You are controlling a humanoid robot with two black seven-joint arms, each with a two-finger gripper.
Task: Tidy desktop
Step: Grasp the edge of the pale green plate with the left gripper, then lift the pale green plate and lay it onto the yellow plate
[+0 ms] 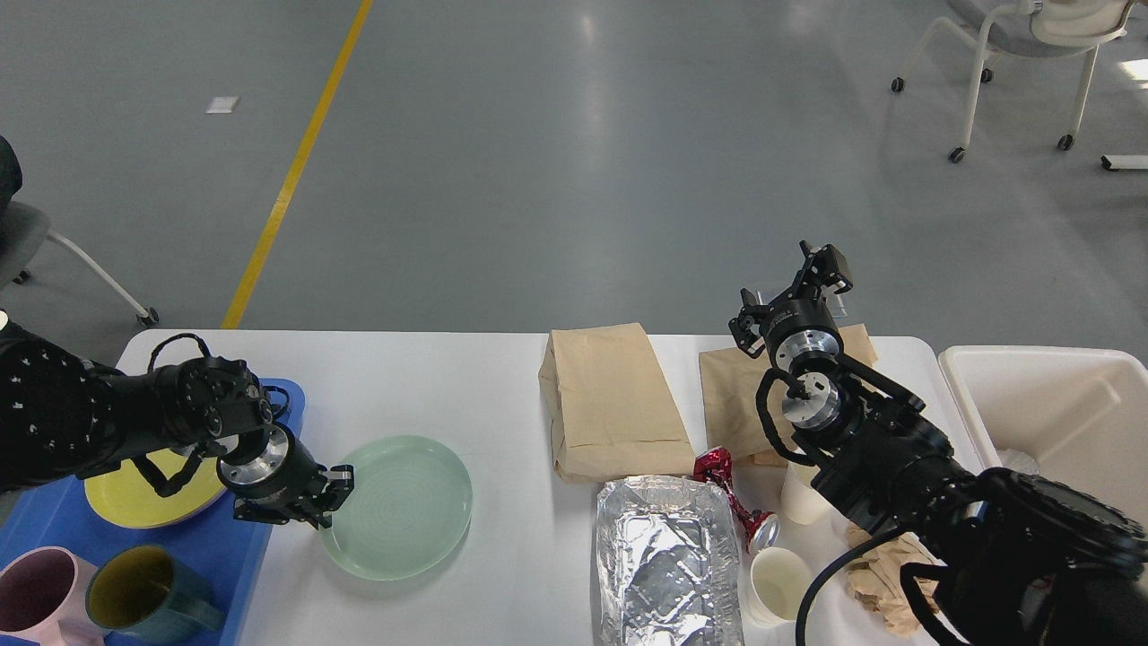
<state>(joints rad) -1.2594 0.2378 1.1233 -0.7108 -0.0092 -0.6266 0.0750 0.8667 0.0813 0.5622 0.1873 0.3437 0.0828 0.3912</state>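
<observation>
The white desktop (448, 377) spans the lower half of the head view. My left gripper (334, 489) is low at the left, shut on the left rim of a pale green plate (404, 507) that lies just right of the blue tray (215, 556). My right gripper (821, 265) is raised above the far right edge of the desktop, over a brown paper bag (731, 395). Its fingers stand apart and hold nothing.
The blue tray holds a yellow plate (143, 493), a pink mug (36, 583) and a dark mug (143, 592). A second paper bag (610, 404), a foil tray (664, 556), a red wrapper (717, 468), two paper cups (776, 583), crumpled paper (883, 574) and a white bin (1058, 422) are at the right.
</observation>
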